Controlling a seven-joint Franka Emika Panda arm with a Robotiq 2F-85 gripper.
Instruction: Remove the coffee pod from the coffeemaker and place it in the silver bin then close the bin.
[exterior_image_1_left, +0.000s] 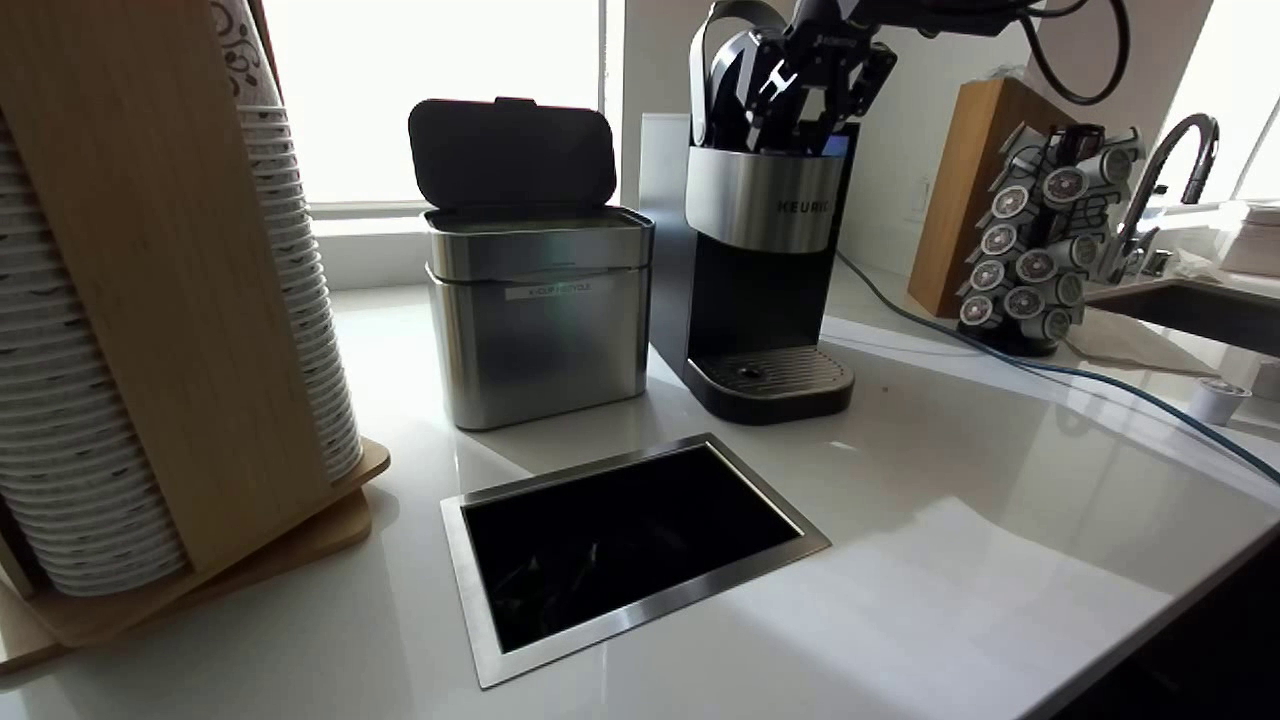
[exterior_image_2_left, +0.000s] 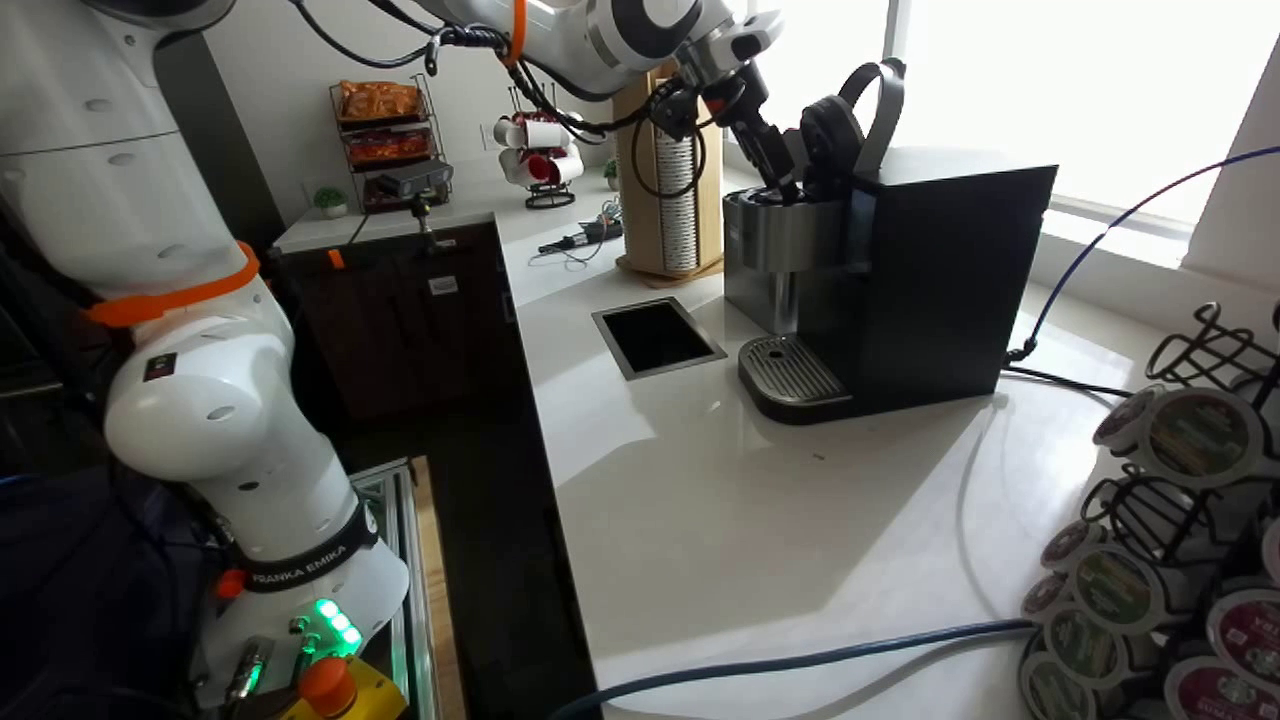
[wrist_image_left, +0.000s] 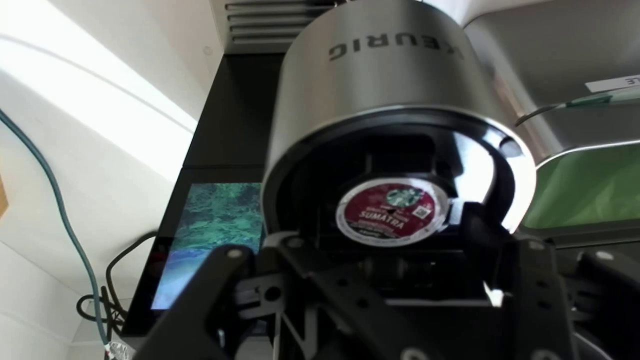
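Jaws wide, down at the top of the coffeemaker, one on each side of the coffee pod; can't tell if they touch it. Pod sits in the machine, red Sumatra label up, brew head tipped up. Silver bin just beside on the bench, black lid raised, green showing inside. Steel-rimmed opening near both; pod carousel farther along.

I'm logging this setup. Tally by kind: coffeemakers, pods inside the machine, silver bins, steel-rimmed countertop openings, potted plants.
Coffeemaker: 1
Coffee pod inside it: 1
Silver bin: 1
Countertop opening: 1
Potted plants: 2
Total: 6
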